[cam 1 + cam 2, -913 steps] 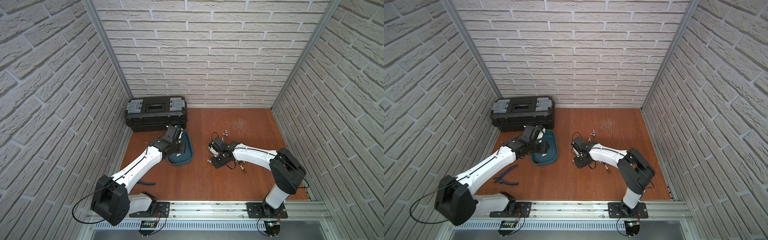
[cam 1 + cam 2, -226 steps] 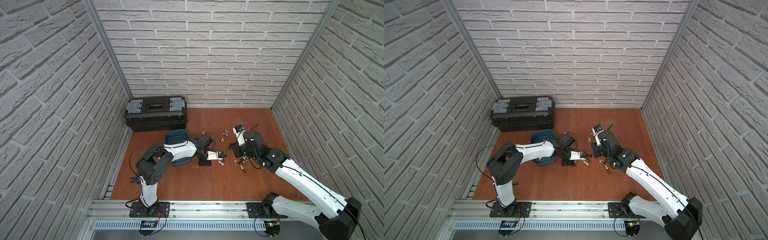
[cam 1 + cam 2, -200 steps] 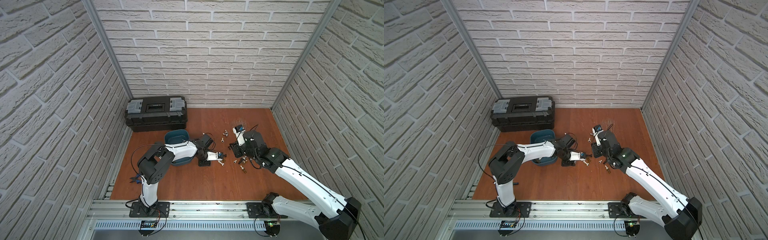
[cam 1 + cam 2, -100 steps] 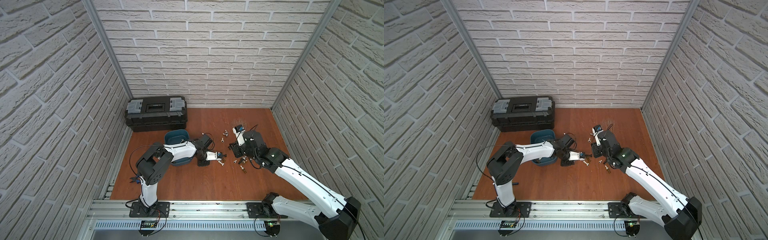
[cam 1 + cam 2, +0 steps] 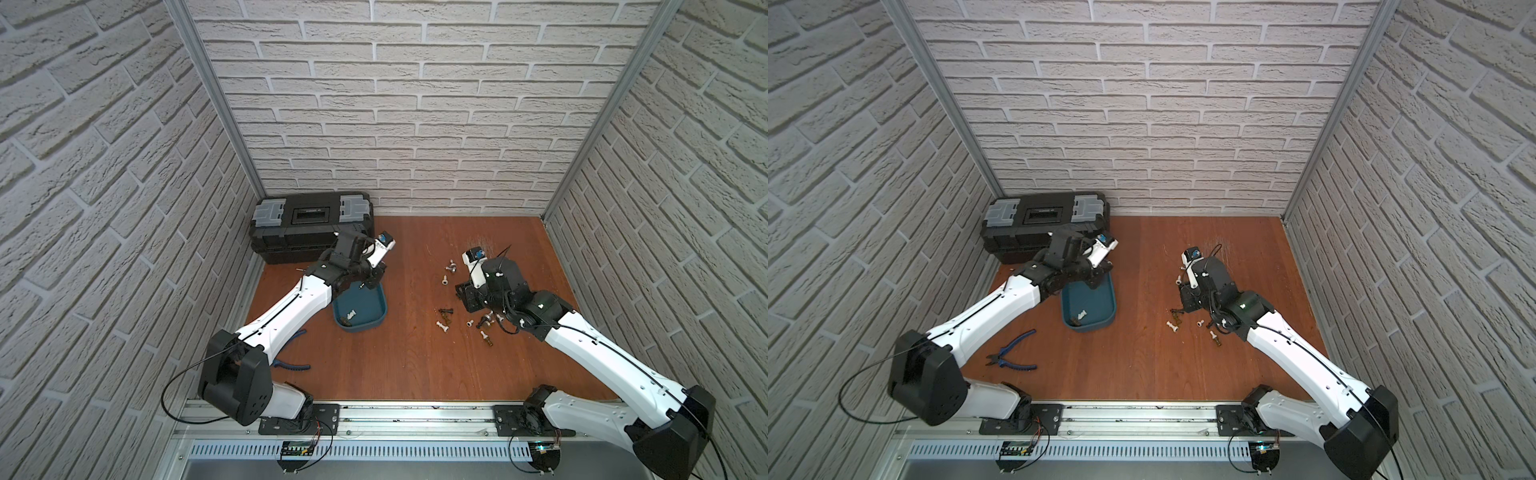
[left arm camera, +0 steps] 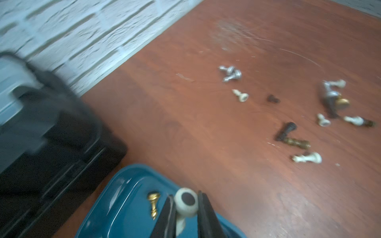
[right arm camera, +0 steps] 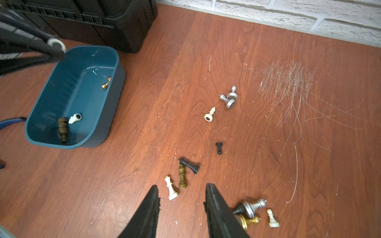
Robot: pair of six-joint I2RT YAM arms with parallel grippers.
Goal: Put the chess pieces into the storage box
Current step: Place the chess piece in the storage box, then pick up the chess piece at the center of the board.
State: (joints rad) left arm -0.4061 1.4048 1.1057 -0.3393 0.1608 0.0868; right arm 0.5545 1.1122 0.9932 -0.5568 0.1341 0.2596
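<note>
My left gripper (image 6: 186,201) is shut on a white chess piece (image 6: 186,206) and hangs over the far end of the teal storage box (image 5: 365,303). The box (image 7: 72,92) holds a white piece (image 7: 75,118), a brown piece (image 7: 62,129) and a gold one (image 7: 106,82). My right gripper (image 7: 181,186) is open and empty, over the loose chess pieces (image 5: 446,320) on the table. A white queen (image 7: 171,188) and a brown bishop (image 7: 182,177) lie just ahead of its fingertips. A silver, black and gold cluster (image 7: 251,208) lies beside one finger.
A black toolbox (image 5: 311,228) stands against the back wall, right behind the storage box. Blue-handled pliers (image 5: 1013,357) lie near the left arm's base. More pieces lie farther out: a silver pair (image 7: 229,97), a white pawn (image 7: 210,114), a black pawn (image 7: 219,147). Brick walls enclose three sides.
My left gripper closed on a white piece among the loose ones and has swung left with it to above the storage box. The right arm has risen and moved a little sideways.
</note>
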